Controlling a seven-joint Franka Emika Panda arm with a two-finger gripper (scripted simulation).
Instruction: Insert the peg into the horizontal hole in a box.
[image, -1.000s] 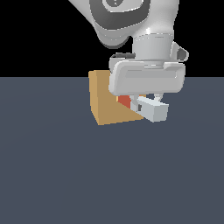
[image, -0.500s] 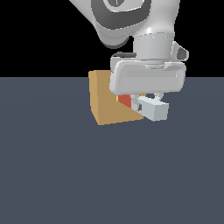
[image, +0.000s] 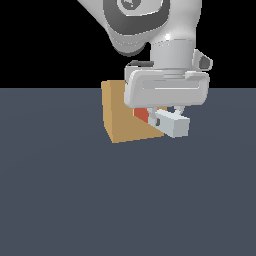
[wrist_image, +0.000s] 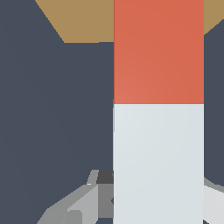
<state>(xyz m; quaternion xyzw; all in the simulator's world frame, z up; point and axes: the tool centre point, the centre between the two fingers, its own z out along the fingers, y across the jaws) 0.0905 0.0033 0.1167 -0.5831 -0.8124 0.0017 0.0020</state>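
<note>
Slate-grey counter (image: 65, 200) runs out to a black backdrop, with nothing else on it that you can see but the box and the arm above it. Your pincer (image: 167, 114) hangs low over the counter just beside the box's right face in the exterior view, and its fingers are clamped on the peg (image: 170, 122), holding it by the pale grey-white half. That pale end sticks out toward the near right, while the red-orange half points away at the box (image: 125, 117). In the wrist view the peg (wrist_image: 158, 109) lies straight down the line of the fingers (wrist_image: 83, 203), its red end crossing onto the tan surface.

You cannot see the hole itself; the pincer body and the peg cover that face, so you cannot tell whether the red tip is already inside or only touching the wall. Judging by how little red shows, you are probably at the mouth or just into it.

To do this well, keep the peg level and square to the face, keep your grip firm, and push slowly along the peg's own axis. If it binds, ease back and correct sideways rather than forcing it
</note>
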